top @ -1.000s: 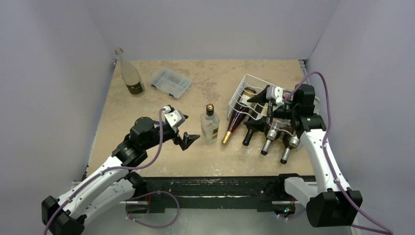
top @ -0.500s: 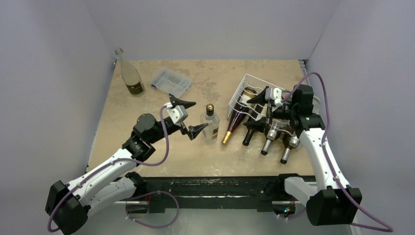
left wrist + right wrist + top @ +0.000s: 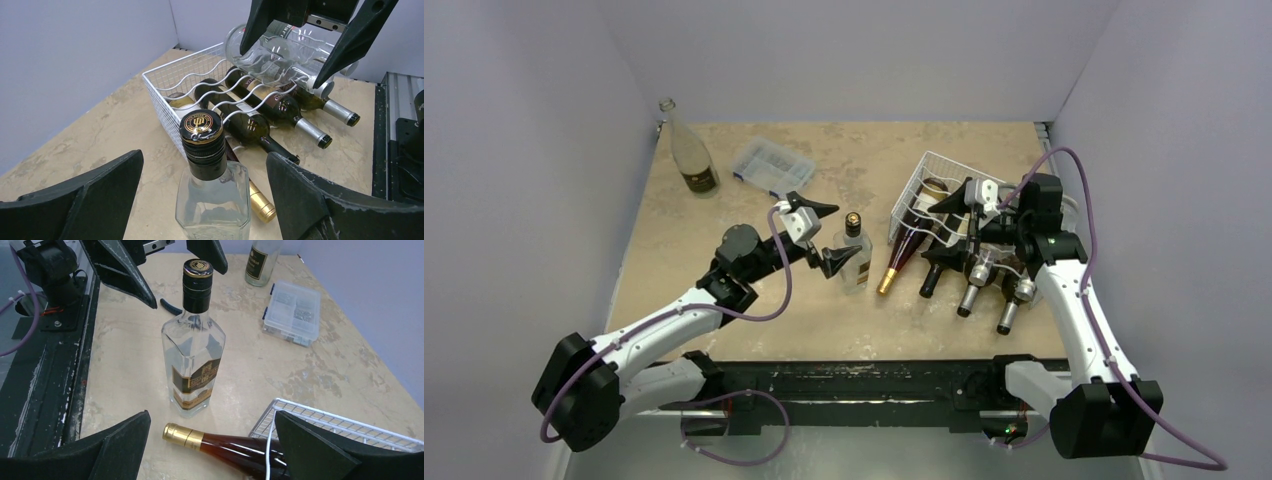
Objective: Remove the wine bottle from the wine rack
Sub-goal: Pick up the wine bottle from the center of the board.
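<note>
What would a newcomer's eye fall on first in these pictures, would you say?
Probably the white wire wine rack on the right of the table, stacked with bottles lying necks toward the near edge, with the right hand hanging open over it. Next, the clear square bottle standing upright mid-table, set between the fingers of the open left hand.

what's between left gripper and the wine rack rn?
Upright clear square bottle, black cap, right ahead of the open left gripper; behind it a gold-capped neck sticking out of the wine rack. Clearest in left wrist view.
</note>
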